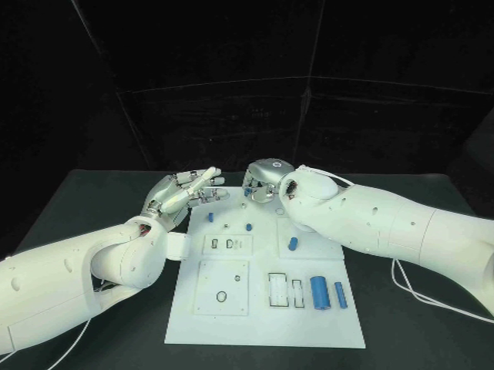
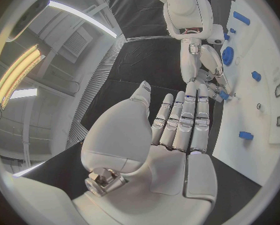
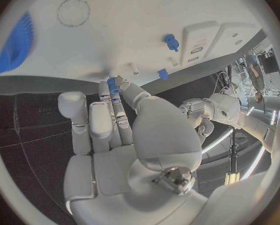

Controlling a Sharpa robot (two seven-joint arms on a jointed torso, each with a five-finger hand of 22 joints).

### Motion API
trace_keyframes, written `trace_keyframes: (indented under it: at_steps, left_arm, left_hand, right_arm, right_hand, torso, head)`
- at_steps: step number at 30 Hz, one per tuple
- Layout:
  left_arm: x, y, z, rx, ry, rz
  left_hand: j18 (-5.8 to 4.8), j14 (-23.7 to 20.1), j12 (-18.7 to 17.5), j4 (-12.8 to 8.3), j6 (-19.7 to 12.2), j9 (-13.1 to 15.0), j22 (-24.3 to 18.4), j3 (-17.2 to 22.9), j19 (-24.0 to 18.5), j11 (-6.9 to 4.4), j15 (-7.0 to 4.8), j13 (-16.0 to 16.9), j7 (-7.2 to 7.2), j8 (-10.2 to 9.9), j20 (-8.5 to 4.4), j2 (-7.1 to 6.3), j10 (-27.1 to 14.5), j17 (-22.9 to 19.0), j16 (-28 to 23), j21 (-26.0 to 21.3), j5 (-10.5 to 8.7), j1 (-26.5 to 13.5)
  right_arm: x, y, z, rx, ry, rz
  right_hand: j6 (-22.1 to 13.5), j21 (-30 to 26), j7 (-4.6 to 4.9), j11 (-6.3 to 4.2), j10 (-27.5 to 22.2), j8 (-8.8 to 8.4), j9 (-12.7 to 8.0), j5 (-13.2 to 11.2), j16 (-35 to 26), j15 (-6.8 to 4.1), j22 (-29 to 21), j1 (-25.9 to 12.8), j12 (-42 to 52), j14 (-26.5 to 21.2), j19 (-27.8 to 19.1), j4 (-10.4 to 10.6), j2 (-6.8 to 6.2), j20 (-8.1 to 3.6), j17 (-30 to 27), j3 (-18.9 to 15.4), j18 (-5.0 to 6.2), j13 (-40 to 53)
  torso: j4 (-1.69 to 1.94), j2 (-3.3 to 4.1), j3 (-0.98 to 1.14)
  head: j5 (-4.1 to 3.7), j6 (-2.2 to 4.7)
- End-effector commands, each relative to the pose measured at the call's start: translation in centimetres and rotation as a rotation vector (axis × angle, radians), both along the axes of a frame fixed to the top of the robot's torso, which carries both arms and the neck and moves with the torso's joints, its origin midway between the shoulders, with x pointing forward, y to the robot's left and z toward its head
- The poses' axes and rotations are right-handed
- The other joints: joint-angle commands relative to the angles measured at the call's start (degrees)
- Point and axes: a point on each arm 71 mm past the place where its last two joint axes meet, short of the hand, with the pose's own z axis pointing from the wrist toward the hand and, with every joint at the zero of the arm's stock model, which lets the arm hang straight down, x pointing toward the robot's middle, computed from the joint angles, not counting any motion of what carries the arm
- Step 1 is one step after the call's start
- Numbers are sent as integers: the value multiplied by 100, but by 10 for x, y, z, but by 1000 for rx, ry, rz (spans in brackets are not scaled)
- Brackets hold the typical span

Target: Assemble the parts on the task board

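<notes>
The left robot hand (image 1: 188, 192) hovers at the far left corner of the task board (image 1: 267, 324), fingers stretched out and apart, holding nothing, probably waiting to steady or receive. To its right, the right robot hand (image 1: 264, 183) reaches down at the board's far edge and pinches a small blue part (image 3: 112, 85) at its fingertips, seemingly to seat it there. Other blue parts (image 1: 330, 294) lie across the board on the black counter (image 1: 102, 200), two long ones beside outlined slots on its right side, likely awaiting their turn. No readable writing is visible.
</notes>
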Motion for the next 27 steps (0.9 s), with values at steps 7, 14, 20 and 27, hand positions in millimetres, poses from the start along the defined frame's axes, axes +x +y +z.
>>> trace_keyframes:
  at_steps: [7,14,20,27]
  left_arm:
    - [0,-1,1,-7,-5,-13]
    - [0,-2,1,-7,-2,-17]
    - [1,-2,1,-6,0,-17]
    - [1,-1,1,-6,1,-17]
  left_hand:
    - [32,10,-24,-24,34,-9,-6,-4,26,2,15,-9,194,-36,-6,-1,19,7,-40,-23,-17,39]
    - [32,5,-29,-29,31,-9,-11,-6,24,3,17,-10,194,-41,-4,3,16,6,-50,-28,-17,42]
    - [31,1,-33,-31,28,-10,-14,-8,23,5,18,-11,195,-45,-3,5,12,5,-57,-32,-17,44]
    - [31,-4,-37,-33,26,-11,-17,-11,21,6,20,-11,195,-49,-2,7,8,4,-64,-36,-17,45]
  right_arm:
    - [0,-1,2,-1,-13,-1]
    - [0,-2,3,3,-19,-10]
    - [1,-1,2,-2,-13,-15]
    - [1,0,1,-10,-3,-16]
  right_hand:
    - [-15,-1,41,0,-31,40,8,-1,-38,36,-10,-24,-36,82,-56,43,-75,1,-12,-3,-38,-7]
    - [-595,-303,149,140,-501,-43,-68,-19,-334,146,-522,-148,-239,-51,-343,160,-300,82,-521,-29,50,-117]
    - [-1028,-560,167,181,-844,-36,-55,-35,-575,179,-908,-120,-207,-128,-531,265,-412,134,-892,-141,119,-200]
    - [-1062,-591,166,183,-895,-22,-45,-40,-595,180,-948,-90,-180,-125,-537,302,-411,137,-914,-177,123,-213]
  torso:
    - [1,1,1]
    - [4,1,-8]
    - [6,2,-6]
    - [8,0,-11]
  head:
    - [0,0]
    - [-5,5]
    - [-9,0]
    - [-13,-12]
